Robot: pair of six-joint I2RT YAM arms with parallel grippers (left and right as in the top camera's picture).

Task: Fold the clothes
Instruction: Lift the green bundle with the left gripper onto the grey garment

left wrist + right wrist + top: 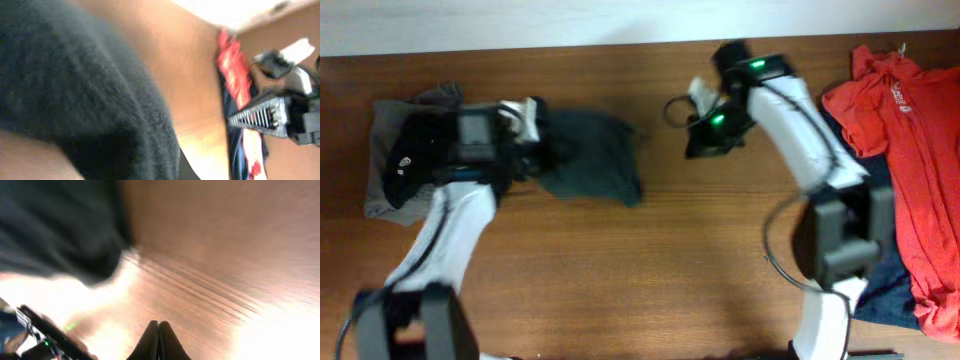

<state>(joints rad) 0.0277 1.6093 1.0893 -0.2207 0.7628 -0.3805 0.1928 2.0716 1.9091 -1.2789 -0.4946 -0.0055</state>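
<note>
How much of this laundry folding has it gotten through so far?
A grey and black stack at the left may be done. The left gripper holds the dark green shirt above the table. The right gripper is shut and empty. The red shirt and navy garment at the right wait unfolded.

wooden table (650, 270), dark shirt (595, 165), red shirt (910, 140)

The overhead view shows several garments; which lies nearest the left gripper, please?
The dark green T-shirt, bunched at the left gripper; the red shirt lies far right.
</note>
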